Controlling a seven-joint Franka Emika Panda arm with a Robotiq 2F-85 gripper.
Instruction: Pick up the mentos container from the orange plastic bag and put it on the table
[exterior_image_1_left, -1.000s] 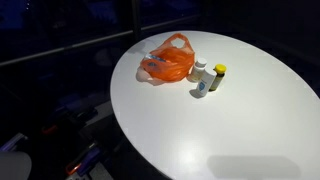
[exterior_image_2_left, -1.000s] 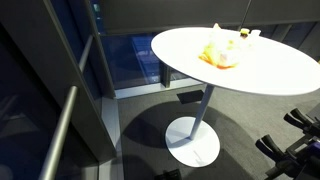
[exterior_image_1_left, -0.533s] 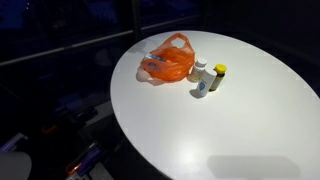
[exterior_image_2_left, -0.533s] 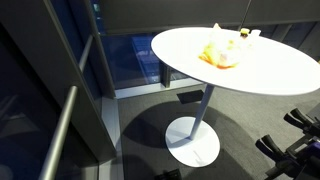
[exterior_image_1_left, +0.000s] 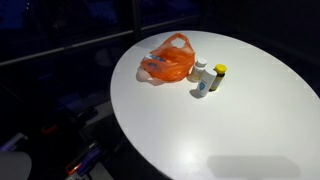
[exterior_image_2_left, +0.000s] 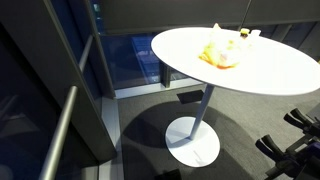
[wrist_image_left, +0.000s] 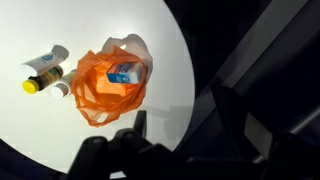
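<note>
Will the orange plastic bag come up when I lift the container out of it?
Possibly: the orange plastic bag looks thin, crumpled and floppy, its folds close around the blue and white container, so it may snag. It looks light, with nothing visibly pinning it to the white table.

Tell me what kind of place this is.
Probably an office or building lounge, not certain: a round white pedestal table, what looks like a glass panel beside it, and a metal handrail.

In an exterior view the camera is high and fairly near, angled down on the surface (exterior_image_1_left: 230, 120); in an exterior view it sits high too, angled down, showing the pedestal (exterior_image_2_left: 203, 105); wrist view looks down; all share the orange bag (wrist_image_left: 108, 85).
</note>
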